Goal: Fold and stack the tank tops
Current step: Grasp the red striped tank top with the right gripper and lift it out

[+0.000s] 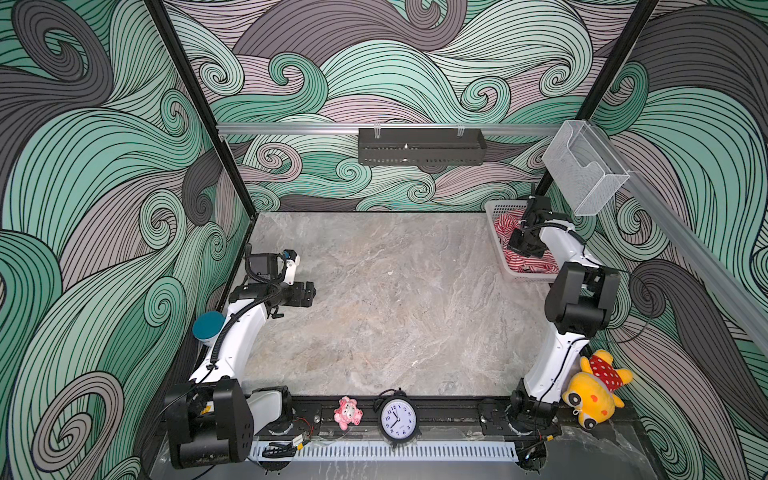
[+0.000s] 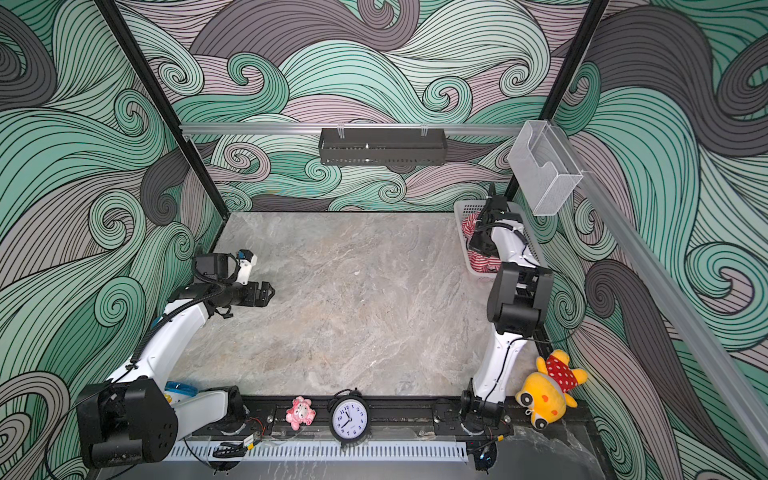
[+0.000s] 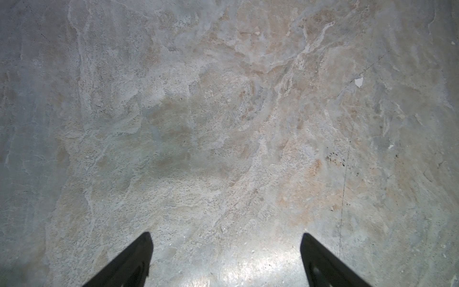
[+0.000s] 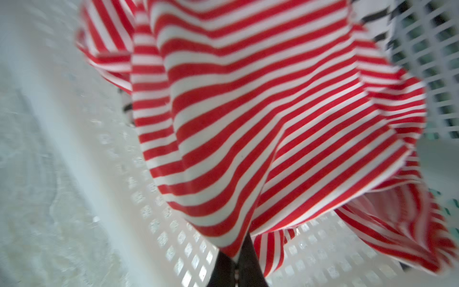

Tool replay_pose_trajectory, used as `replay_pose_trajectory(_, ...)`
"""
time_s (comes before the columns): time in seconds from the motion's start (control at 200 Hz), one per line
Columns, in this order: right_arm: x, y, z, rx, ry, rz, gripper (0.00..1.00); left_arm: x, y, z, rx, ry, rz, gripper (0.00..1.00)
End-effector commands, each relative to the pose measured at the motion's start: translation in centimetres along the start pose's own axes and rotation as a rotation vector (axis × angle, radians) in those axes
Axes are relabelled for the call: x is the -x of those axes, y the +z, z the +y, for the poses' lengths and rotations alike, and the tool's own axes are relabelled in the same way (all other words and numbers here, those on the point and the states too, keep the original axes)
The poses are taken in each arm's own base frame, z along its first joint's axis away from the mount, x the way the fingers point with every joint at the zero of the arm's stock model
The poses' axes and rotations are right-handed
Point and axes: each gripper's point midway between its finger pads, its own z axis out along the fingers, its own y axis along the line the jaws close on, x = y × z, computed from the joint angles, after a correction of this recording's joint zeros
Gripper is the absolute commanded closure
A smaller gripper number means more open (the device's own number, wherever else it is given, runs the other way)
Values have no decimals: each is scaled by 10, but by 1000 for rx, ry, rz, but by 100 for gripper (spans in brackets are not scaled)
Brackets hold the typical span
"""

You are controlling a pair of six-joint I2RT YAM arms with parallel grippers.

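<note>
The red-and-white striped tank top (image 1: 509, 220) (image 2: 471, 222) lies bunched in the white perforated basket (image 1: 524, 276) (image 2: 468, 206) at the back right of the table. My right gripper (image 4: 237, 258) reaches down into that basket and is shut on a fold of the red-striped cloth (image 4: 248, 124), which hangs from the jaws. A bit of the black-and-white striped tank top (image 4: 375, 15) shows behind it, against the basket wall (image 4: 173, 248). My left gripper (image 1: 309, 293) (image 2: 268, 293) (image 3: 226, 236) hovers open over bare table at the left, holding nothing.
A clock (image 1: 398, 419), a pink toy (image 1: 348, 411) and a yellow plush (image 1: 594, 390) sit along the front rail. A blue-topped item (image 1: 208, 326) stands by the left arm. A black tray (image 1: 422, 145) and a clear box (image 1: 582, 166) hang on the back rails.
</note>
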Motion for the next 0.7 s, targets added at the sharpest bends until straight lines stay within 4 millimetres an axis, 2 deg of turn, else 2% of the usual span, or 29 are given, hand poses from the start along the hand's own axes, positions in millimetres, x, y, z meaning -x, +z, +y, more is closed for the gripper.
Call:
replay_pose_trajectory(0.0, 27, -62, -1, 35, 22, -149, 100, -7, 0, -5, -31, 10, 13, 5)
replay_pose_trajectory(0.2, 41, -149, 16, 136, 24, -305, 100, -5, -1, -7, -41, 13, 6, 5)
replay_pose_trajectory(0.37, 38, -247, 48, 255, -40, -472, 100, -6, 1, -7, -44, 13, 11, 5)
replay_pose_trajectory(0.455, 28, -302, 69, 335, -94, -571, 100, -6, 1, -7, -44, 13, 11, 5)
replay_pose_trajectory(0.551, 7, -360, 93, 444, -166, -668, 100, -4, 2, -5, -33, 1, 5, 5)
replay_pose_trajectory(0.636, -12, -400, 111, 539, -228, -736, 100, -2, 2, -1, -12, -3, 0, 5)
replay_pose_trajectory(0.696, -25, -417, 122, 606, -262, -754, 100, -2, 2, -1, -9, -6, 4, 5)
